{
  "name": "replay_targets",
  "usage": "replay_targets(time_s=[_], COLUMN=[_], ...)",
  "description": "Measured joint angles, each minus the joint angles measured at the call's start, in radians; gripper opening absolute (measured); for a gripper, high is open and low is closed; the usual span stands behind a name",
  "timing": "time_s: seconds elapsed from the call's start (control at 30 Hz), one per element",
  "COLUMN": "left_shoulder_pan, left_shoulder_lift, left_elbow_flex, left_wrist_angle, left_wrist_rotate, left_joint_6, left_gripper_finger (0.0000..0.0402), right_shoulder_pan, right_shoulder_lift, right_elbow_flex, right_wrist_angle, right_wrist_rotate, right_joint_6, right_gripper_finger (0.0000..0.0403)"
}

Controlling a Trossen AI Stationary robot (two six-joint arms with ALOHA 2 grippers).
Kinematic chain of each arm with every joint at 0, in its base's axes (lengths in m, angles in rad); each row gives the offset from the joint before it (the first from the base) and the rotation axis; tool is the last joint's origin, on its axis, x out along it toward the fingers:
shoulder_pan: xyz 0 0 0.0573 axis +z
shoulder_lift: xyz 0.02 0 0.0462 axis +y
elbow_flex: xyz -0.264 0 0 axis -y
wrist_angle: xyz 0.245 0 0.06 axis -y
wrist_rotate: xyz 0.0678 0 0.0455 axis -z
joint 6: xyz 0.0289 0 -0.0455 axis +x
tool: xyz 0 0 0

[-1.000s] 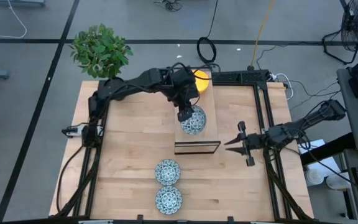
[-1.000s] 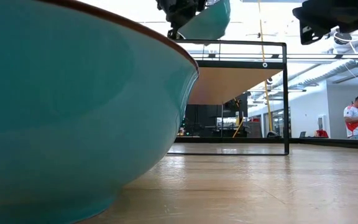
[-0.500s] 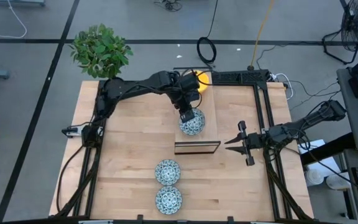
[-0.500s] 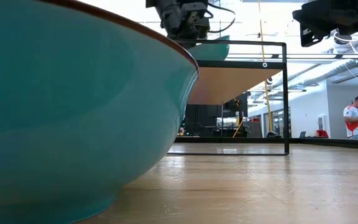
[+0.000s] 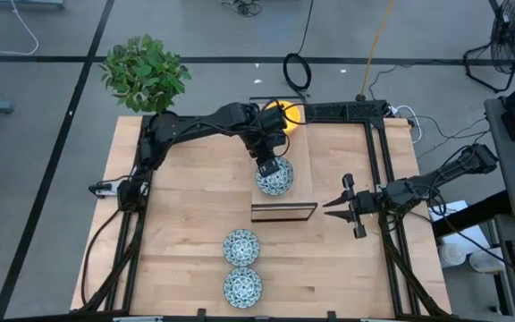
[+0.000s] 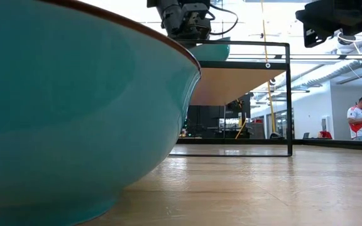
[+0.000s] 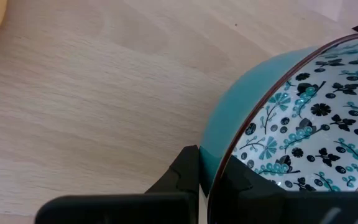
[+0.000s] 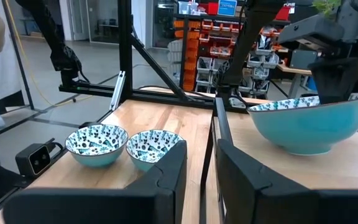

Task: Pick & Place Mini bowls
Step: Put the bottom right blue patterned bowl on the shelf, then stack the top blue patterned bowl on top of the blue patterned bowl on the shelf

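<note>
A floral mini bowl (image 5: 277, 178), light blue outside, sits on the wooden top of a black-framed shelf (image 5: 301, 152) in the table's middle. My left gripper (image 5: 265, 166) is shut on the bowl's far-left rim. A yellow mini bowl (image 5: 287, 115) rests at the shelf's far end. Two more floral mini bowls (image 5: 240, 247) (image 5: 241, 287) stand on their bases on the table near its front edge; one of them fills the low view (image 6: 74, 113). My right gripper (image 5: 331, 205) hovers open to the right of the shelf, pointing level at it. My left gripper pinches the bowl's rim (image 7: 225, 163), one finger (image 7: 244, 180) inside the bowl and one finger (image 7: 182, 171) on its light-blue outer wall. The fingers slant down from the far left. In the right wrist view the bowl's base (image 8: 303, 148) appears to rest on the shelf top.
A potted plant (image 5: 144, 72) stands off the table's far left corner. Black frame rails (image 5: 384, 170) run along the table's sides. Bare wood lies on the left part of the table (image 5: 186, 224) and right of the two near bowls. A person (image 6: 360, 118) is far off in the room.
My left gripper has gone down with the floral bowl, from above the shelf's top rail to the shelf top, tipping a little as it went. It has kept still over the last half second and stayed shut on the rim.
</note>
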Motion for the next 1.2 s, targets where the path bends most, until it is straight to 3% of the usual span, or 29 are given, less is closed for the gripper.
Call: replay_targets(time_s=[0.67, 1.2], left_shoulder_pan=[-0.002, -0.002], left_shoulder_lift=[-0.001, -0.011], left_elbow_flex=[0.000, 0.000], left_wrist_angle=[0.003, 0.008], left_wrist_rotate=[0.004, 0.004], left_joint_6=[0.003, 0.076], left_gripper_finger=[0.0081, 0.0222], right_shoulder_pan=[0.000, 0.000], right_shoulder_lift=[0.000, 0.000], right_elbow_flex=[0.000, 0.000], right_wrist_angle=[-0.008, -0.010], right_wrist_rotate=[-0.002, -0.002], right_joint_6=[0.015, 0.016], right_gripper_finger=[0.0075, 0.0075])
